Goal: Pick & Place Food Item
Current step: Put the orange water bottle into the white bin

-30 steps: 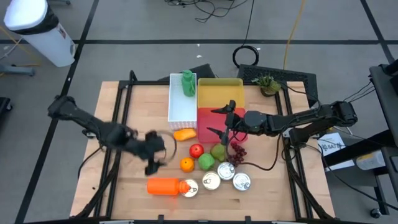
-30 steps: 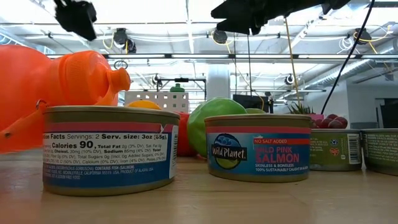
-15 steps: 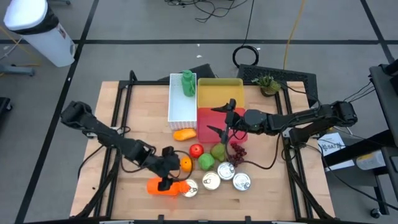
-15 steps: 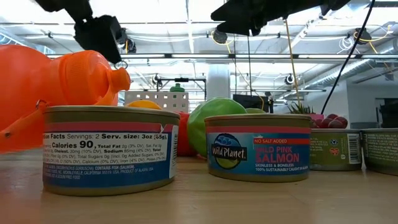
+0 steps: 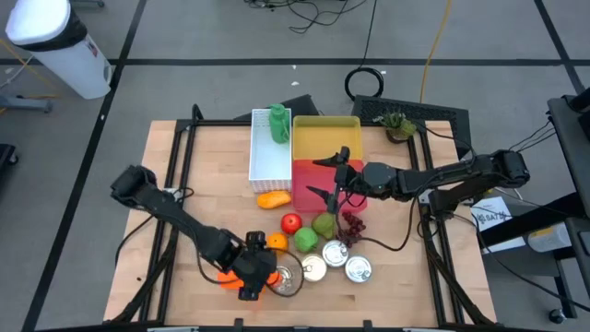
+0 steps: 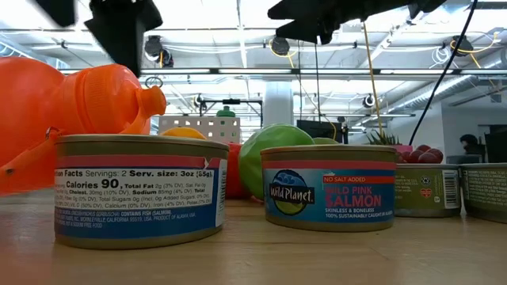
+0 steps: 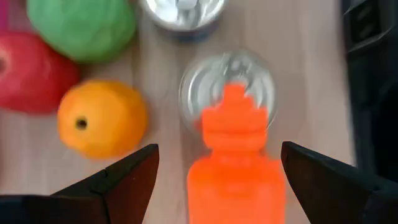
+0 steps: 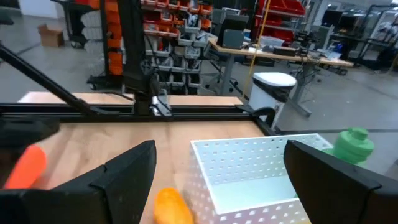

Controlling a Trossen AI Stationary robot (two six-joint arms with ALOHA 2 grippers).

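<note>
- The table [image 5: 198,175] is a wooden top; its left half, out from the white bin [image 5: 271,152], lies bare, and all the goods crowd the middle and the near edge.
- The white bin stands at the far middle with a green bottle [image 5: 279,123] in its far end; a yellow bin [image 5: 325,136] touches its right side, and a red bin [image 5: 309,175] sits just in front of the yellow one.
- The right gripper [image 5: 330,180] hangs over the red bin, right of the white bin, jaws spread wide; a pear [image 5: 324,224] and grapes [image 5: 352,223] lie just below it toward the near edge.
- The left gripper [image 5: 251,277] is low over the near edge, straight in front of the white bin, its jaws spread on either side of the orange bottle [image 7: 236,168], which lies on its side; in the left wrist view the fingers [image 7: 118,180] stand apart from the bottle's sides, not touching.
- The bottle's cap points at a tin can [image 7: 227,81] and partly overlaps it; three more cans [image 5: 335,254] sit in a cluster to the right of that one along the near edge.
- An orange [image 7: 101,118] lies just beside the bottle's neck, toward the white bin; a red apple [image 5: 290,222] and a green apple [image 5: 305,240] sit near it.
- A carrot-like orange piece [image 5: 273,198] lies at the white bin's near end.
</note>
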